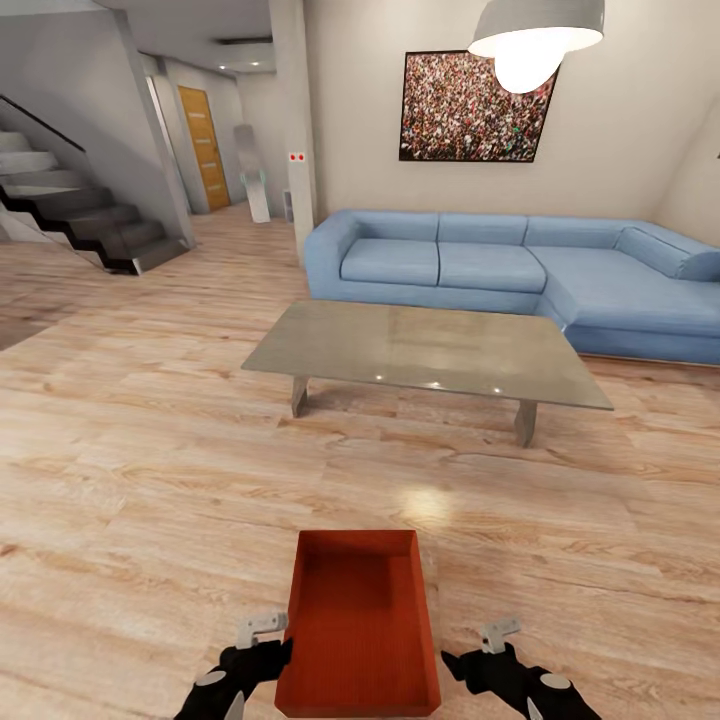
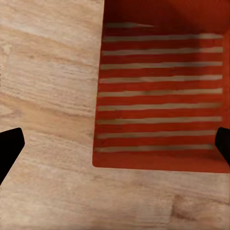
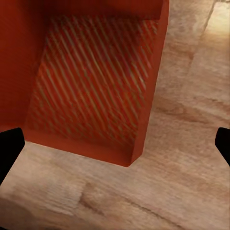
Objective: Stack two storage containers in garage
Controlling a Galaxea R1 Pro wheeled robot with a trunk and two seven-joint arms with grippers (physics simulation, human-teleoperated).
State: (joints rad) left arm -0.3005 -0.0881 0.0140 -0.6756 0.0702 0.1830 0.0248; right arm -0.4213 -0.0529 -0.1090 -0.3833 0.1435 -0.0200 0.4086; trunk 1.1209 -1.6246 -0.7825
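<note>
One orange-red storage container [image 1: 360, 630], open on top, lies on the living room's light wood planks just ahead of me, low in the head view. My left gripper [image 1: 264, 655] is at its left wall and my right gripper [image 1: 468, 664] is just off its right wall. In the left wrist view the slatted bottom of the container [image 2: 160, 96] shows below the open left gripper [image 2: 115, 148], whose black fingertips [image 2: 8, 148] stand far apart. The right wrist view has the container's near corner [image 3: 96, 96] between the wide-open fingers of the right gripper [image 3: 115, 146].
A grey low table [image 1: 425, 352] stands about a metre beyond the container, with a blue corner sofa [image 1: 520, 275] behind it. A white pendant lamp [image 1: 535, 35] hangs above. Dark stairs [image 1: 80, 215] rise at the left. An orange-brown door [image 1: 204, 145] closes a far hallway.
</note>
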